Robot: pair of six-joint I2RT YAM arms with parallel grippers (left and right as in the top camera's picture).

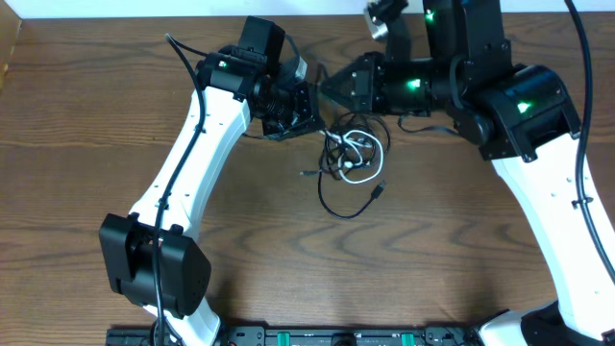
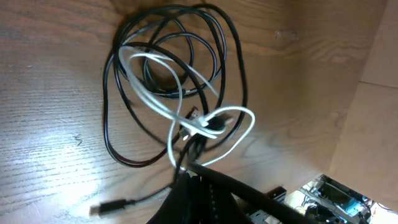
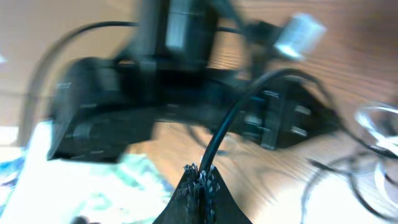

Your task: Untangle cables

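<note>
Cables [image 2: 174,93]: limp, light, best taken near a plug [image 2: 102,208]; right pincer [image 3: 199,179] clamping one, left pincer [image 2: 189,186] impossible to tell.

The surface [image 1: 288,279] is brown wood with clear grain. A pale strip [image 1: 115,8] runs along its far edge, and a lighter wooden board [image 2: 379,56] lies beside it.
</note>
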